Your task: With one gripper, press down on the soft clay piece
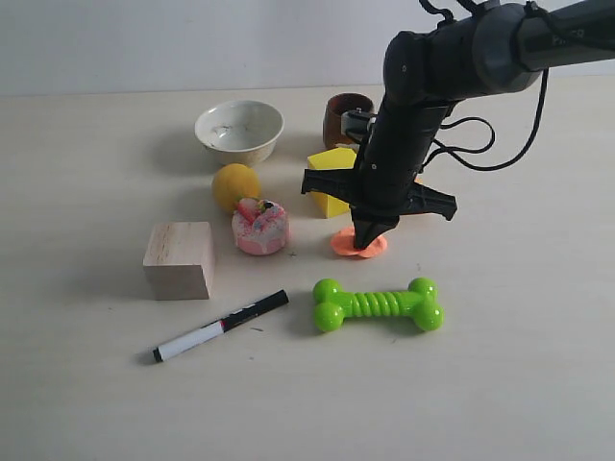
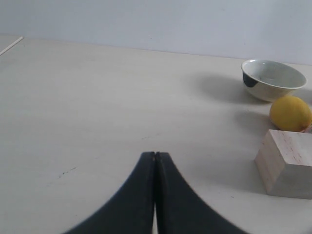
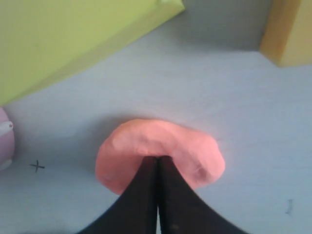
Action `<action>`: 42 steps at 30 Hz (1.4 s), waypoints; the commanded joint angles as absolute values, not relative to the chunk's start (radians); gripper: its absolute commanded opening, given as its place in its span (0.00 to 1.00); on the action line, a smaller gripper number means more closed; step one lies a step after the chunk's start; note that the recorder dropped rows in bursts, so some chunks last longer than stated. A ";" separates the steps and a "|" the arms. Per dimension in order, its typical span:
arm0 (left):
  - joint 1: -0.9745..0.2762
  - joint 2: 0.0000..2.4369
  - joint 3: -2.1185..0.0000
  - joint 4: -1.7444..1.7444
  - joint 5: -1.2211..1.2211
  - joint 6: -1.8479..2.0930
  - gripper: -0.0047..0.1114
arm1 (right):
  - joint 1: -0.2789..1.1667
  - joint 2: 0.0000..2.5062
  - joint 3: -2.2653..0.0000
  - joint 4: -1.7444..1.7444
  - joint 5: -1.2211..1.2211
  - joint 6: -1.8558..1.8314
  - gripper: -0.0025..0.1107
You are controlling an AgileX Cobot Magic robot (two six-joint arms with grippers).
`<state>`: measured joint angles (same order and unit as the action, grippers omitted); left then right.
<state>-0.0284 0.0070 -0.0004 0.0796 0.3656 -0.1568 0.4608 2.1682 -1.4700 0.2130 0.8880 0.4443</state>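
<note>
The right gripper [image 1: 369,246] points straight down, its jaws shut tight together and holding nothing, with the tips set on the soft clay piece [image 1: 342,242]. The clay lies flat on the surface [image 1: 500,375], just on the near side of the yellow cube [image 1: 330,181], right of the toy cake [image 1: 260,228] and beyond the green bone toy [image 1: 378,304]. The left gripper [image 2: 155,156] hangs above the surface, its jaws likewise closed on nothing.

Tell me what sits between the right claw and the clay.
Nothing: the shut claw tip touches the clay, shown in the right wrist view.
</note>
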 commanded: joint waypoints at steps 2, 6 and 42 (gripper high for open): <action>-0.034 0.000 0.000 0.072 0.357 -0.159 0.04 | 0.464 2.195 -1.473 0.210 0.850 0.446 0.02; -0.034 0.000 0.000 0.072 0.357 -0.159 0.04 | 0.464 2.212 -1.473 0.210 0.851 0.446 0.02; -0.034 0.000 0.000 0.072 0.357 -0.159 0.04 | 0.464 2.265 -1.473 0.232 0.891 0.401 0.03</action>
